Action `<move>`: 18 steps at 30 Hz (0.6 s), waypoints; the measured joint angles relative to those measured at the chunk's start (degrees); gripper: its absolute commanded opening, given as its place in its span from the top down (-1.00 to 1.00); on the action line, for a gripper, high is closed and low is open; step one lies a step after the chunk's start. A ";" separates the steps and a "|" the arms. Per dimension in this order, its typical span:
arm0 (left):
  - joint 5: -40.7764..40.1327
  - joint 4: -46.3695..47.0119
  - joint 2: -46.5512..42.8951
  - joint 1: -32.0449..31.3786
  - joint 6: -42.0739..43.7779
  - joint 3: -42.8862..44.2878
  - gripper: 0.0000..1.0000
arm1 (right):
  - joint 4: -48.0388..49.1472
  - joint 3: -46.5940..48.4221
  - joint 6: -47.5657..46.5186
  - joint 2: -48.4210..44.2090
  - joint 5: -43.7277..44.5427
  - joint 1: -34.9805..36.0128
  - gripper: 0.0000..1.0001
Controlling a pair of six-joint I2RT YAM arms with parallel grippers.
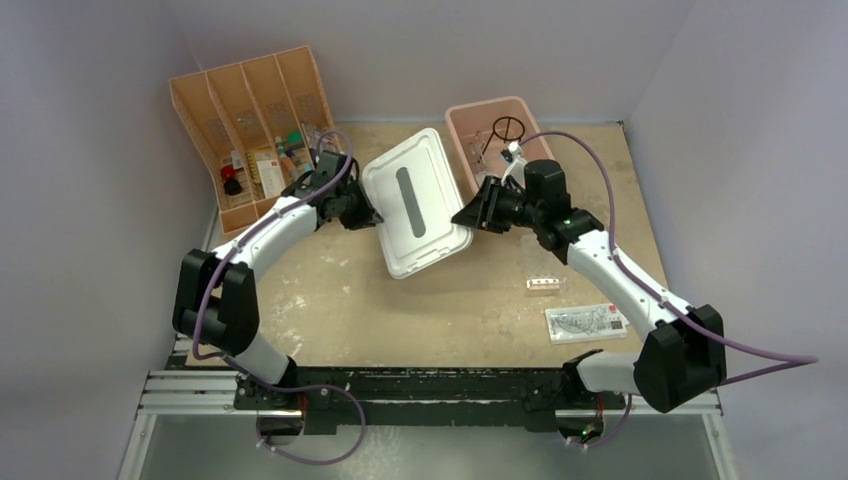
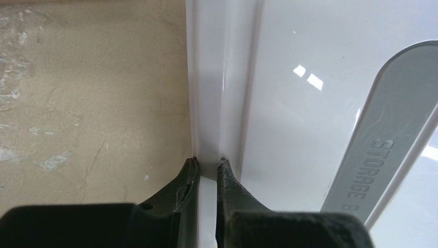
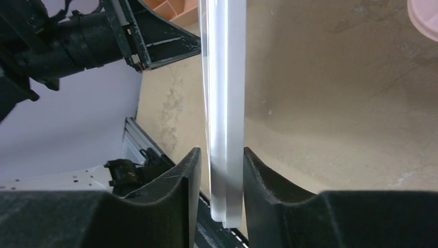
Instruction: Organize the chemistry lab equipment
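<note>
A white lid [image 1: 415,200] with a grey handle strip hangs tilted above the table between my two grippers. My left gripper [image 1: 368,215] is shut on its left rim [image 2: 209,129]. My right gripper [image 1: 468,216] is closing around its right edge [image 3: 224,103]; one finger touches and the other sits a hair off it. A black wire ring tripod [image 1: 507,129] lies in the pink tub [image 1: 470,112]. A clear well rack [image 1: 544,285] and a clear packet [image 1: 587,321] lie on the table at the right.
The orange divided tray [image 1: 205,105] stands at the back left with several small items in its slots. Purple walls close in on the left, back and right. A black rail runs along the table's near edge.
</note>
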 measured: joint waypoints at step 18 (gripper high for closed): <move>3.72 3.74 -2.40 1.07 -2.82 12.07 -0.27 | 4.57 7.91 3.26 5.66 -16.65 -18.93 1.00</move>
